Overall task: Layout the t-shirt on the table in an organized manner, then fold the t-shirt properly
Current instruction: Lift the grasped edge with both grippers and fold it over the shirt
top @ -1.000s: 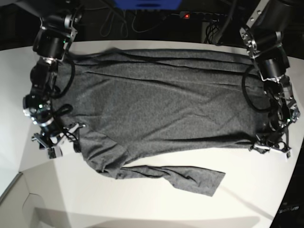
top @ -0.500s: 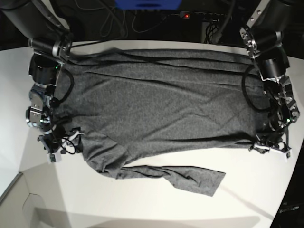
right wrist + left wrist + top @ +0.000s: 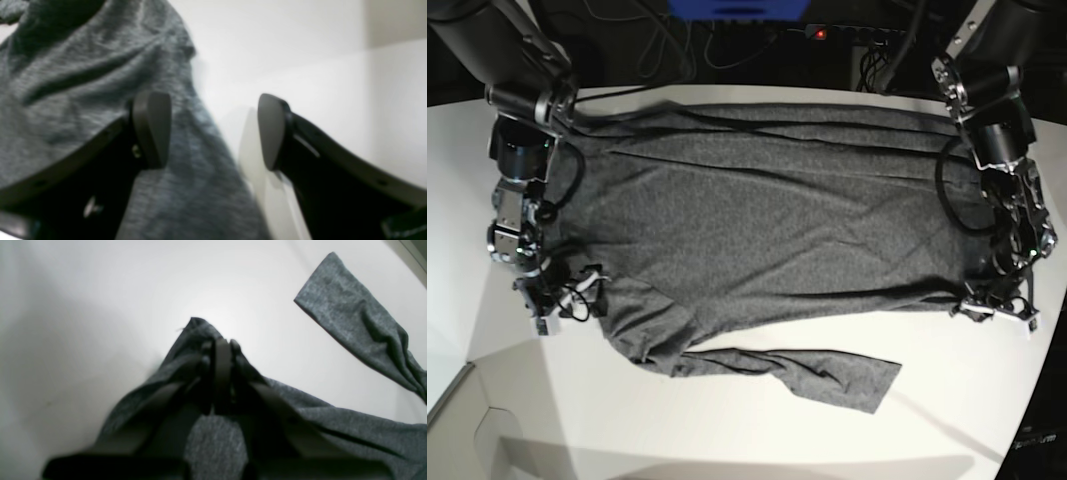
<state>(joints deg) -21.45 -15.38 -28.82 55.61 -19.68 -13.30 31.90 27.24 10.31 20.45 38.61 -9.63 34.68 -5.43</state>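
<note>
Shirt (image 3: 767, 220): spread across your table (image 3: 727, 440), one sleeve trailing toward 6 o'clock. Left gripper (image 3: 999, 310): clamped on shirt corner, 4 o'clock. Right gripper (image 3: 562, 305): jaws apart, 8 o'clock

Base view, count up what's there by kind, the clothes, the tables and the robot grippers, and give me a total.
T-shirt: 1
Table: 1
Grippers: 2, the left gripper shut on the t-shirt's corner, the right gripper open at the shirt's edge
Total: 4
</note>
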